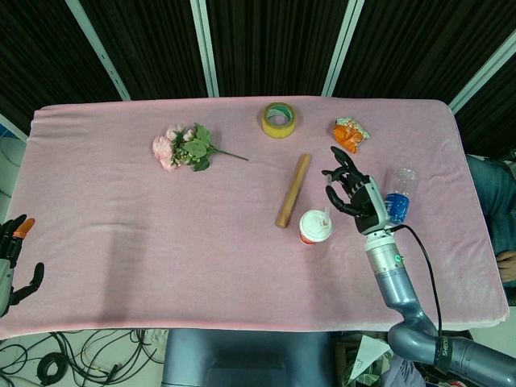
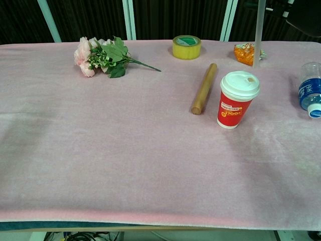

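My right hand (image 1: 351,193) hovers over the pink tablecloth (image 1: 161,242) with its fingers pinching a clear straw. It sits between a red paper cup with a white lid (image 1: 315,226) (image 2: 237,99) and a lying water bottle with a blue label (image 1: 399,195) (image 2: 311,93), touching neither. A wooden rod (image 1: 293,190) (image 2: 204,88) lies just left of the cup. My left hand (image 1: 14,262) hangs off the table's near left edge, fingers apart and holding nothing. Only part of my right hand shows in the chest view.
A bunch of pink flowers (image 1: 184,147) (image 2: 100,55) lies at the far left. A yellow tape roll (image 1: 279,119) (image 2: 186,47) and an orange snack bag (image 1: 351,134) (image 2: 246,53) sit near the far edge. Cables trail on the floor below the front edge.
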Action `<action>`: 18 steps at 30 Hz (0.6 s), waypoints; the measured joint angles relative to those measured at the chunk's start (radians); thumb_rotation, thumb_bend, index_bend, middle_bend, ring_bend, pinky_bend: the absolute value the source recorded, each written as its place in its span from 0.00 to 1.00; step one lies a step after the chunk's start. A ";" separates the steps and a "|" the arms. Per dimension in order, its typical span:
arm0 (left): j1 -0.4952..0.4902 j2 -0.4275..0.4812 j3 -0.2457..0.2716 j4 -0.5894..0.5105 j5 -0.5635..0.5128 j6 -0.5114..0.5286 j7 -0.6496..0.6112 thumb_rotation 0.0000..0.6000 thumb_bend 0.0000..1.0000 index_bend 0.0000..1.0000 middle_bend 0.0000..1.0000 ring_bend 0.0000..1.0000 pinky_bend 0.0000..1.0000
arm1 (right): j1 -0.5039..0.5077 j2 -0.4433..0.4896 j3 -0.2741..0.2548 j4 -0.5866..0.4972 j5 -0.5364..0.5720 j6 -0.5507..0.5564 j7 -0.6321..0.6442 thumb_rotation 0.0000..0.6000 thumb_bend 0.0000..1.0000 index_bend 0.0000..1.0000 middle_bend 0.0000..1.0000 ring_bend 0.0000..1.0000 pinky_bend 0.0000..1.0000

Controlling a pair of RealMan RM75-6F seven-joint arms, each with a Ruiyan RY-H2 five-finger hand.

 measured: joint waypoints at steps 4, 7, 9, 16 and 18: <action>0.003 0.001 0.000 -0.006 0.000 0.006 0.002 1.00 0.48 0.07 0.03 0.00 0.00 | 0.002 -0.003 0.000 0.006 0.003 -0.003 0.002 1.00 0.37 0.64 0.07 0.02 0.19; 0.005 0.002 -0.001 -0.011 0.000 0.010 0.003 1.00 0.48 0.07 0.03 0.00 0.00 | 0.002 -0.007 -0.003 0.010 0.004 -0.003 0.005 1.00 0.36 0.64 0.07 0.02 0.19; 0.007 0.003 0.000 -0.014 0.003 0.015 0.006 1.00 0.48 0.07 0.03 0.00 0.00 | 0.002 -0.010 -0.004 0.016 0.006 -0.006 0.008 1.00 0.37 0.64 0.07 0.02 0.19; 0.008 0.002 -0.002 -0.015 0.000 0.015 0.012 1.00 0.48 0.07 0.03 0.00 0.00 | 0.002 -0.012 -0.006 0.033 0.001 -0.011 0.028 1.00 0.37 0.64 0.08 0.02 0.19; 0.006 0.001 0.000 -0.014 0.000 0.009 0.013 1.00 0.48 0.07 0.03 0.00 0.00 | 0.000 -0.012 -0.006 0.038 -0.002 -0.010 0.032 1.00 0.37 0.64 0.08 0.02 0.19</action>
